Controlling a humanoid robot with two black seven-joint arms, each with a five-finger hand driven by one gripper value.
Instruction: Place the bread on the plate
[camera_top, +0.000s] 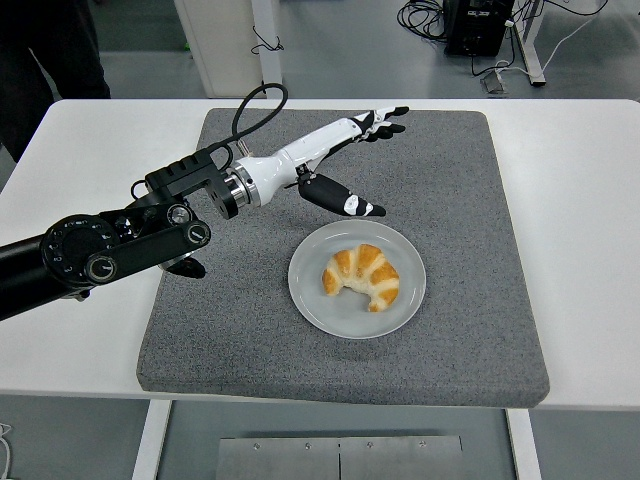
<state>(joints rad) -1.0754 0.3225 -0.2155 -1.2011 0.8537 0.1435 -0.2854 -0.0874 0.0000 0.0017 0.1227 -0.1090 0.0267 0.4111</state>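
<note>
A golden croissant (362, 277) lies on the round grey plate (400, 312), a little left of its centre, with nothing touching it. My left hand (372, 165) hovers over the grey mat behind the plate, well clear of the bread. Its white fingers (385, 119) are stretched out toward the back right and the thumb (345, 199) points down toward the plate; the hand is open and holds nothing. The black left arm (110, 250) reaches in from the left edge. No right arm shows in the head view.
The plate rests on a large grey mat (470, 180) covering the middle of the white table (585, 200). A person in dark clothing (45, 60) stands at the back left. Cables and equipment lie on the floor beyond the table.
</note>
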